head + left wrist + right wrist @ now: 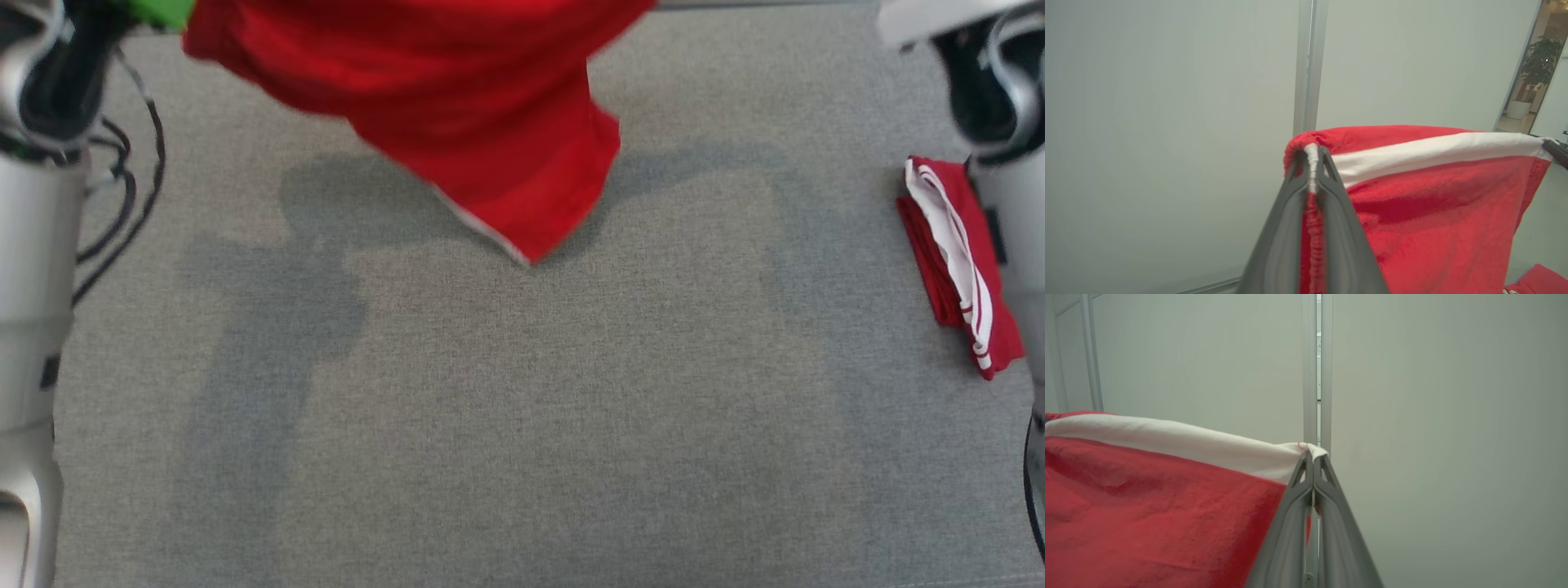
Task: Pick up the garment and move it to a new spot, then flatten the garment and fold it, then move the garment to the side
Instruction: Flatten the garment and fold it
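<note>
The light is soft and even, it comes from above, and all three pictures are bright. In the head view the grey table cover (522,457) carries wide pale shadows with soft edges: one darker patch below the hanging red garment (457,98), and long bands at the left and at the right. The garment's lower edge is smeared by motion blur; the folded cloth (955,245) at the right is sharper. In the wrist views the left gripper (1312,153) and the right gripper (1312,457) look soft near the lens, and the fabric's weave is smudged. The doorway (1535,73) shines warmer. The post (1090,355) at the left edge of the right wrist view leans, from the wide lens
</note>
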